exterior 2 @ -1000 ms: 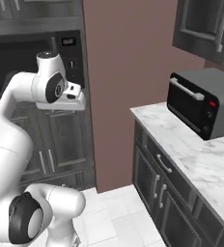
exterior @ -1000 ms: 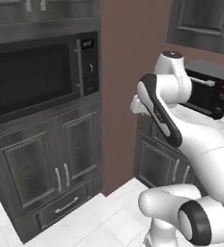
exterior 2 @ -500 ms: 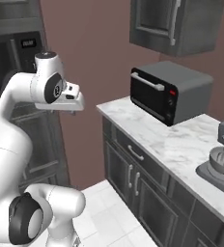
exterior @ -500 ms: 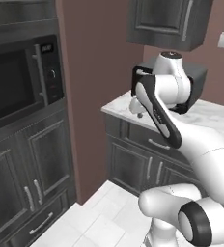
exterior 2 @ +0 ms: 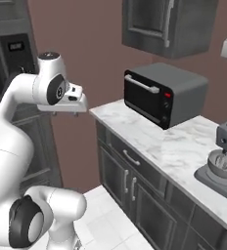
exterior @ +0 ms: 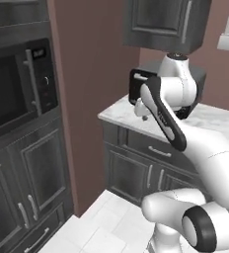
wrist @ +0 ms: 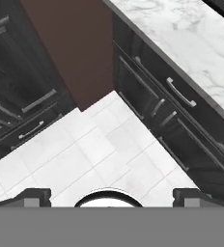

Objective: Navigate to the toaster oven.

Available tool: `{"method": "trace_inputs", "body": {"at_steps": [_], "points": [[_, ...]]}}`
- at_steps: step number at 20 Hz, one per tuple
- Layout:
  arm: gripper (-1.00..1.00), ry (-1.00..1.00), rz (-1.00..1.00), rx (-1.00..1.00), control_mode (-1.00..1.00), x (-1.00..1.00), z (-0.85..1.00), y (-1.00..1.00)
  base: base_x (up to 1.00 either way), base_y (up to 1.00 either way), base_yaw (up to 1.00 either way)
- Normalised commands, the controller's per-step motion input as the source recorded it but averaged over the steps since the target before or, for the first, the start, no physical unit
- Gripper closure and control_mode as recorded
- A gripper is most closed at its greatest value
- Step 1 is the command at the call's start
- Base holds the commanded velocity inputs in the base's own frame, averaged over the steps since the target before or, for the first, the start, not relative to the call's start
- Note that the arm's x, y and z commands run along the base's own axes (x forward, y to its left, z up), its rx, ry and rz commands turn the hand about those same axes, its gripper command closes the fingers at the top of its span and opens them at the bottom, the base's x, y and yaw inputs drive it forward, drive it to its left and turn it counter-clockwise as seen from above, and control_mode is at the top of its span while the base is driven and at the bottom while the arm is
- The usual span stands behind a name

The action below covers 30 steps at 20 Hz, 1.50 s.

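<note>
Closing on the toaster oven, not yet squared up in front of it.

From the right base view I see the toaster oven (exterior 2: 164, 100) on the marble counter (exterior 2: 154, 141), back by the wall under an upper cabinet (exterior 2: 169, 24), ahead and to my right. My gripper (wrist: 109, 195) hangs over the tiled floor (wrist: 85, 154), fingers wide apart, holding nothing. I judge a short drive remains.

I see the toaster oven (exterior: 136, 89) on the marble counter (exterior: 117, 112), partly hidden behind my arm (exterior: 166, 113) in the left base view. Microwave (exterior: 18, 84) sits left, cabinets (exterior: 136, 168) below.
</note>
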Motion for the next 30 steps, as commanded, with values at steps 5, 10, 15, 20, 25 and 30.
{"method": "trace_inputs", "body": {"at_steps": [5,10,15,20,25,30], "points": [[-1.00,0.00,0.00,0.00,1.00,0.00,0.00,0.00,0.38,-0.18,-0.46],[-1.00,0.00,0.00,0.00,1.00,0.00,0.00,0.00,0.14,-0.13,-0.56],[-1.00,0.00,0.00,0.00,1.00,0.00,0.00,0.00,0.12,0.02,-0.50],[-1.00,0.00,0.00,0.00,1.00,0.00,0.00,0.00,0.12,0.23,-0.40],[-1.00,0.00,0.00,0.00,1.00,0.00,0.00,0.00,0.03,0.53,-0.32],[-1.00,0.00,0.00,0.00,1.00,0.00,0.00,0.00,-0.06,0.61,-0.11]]}}
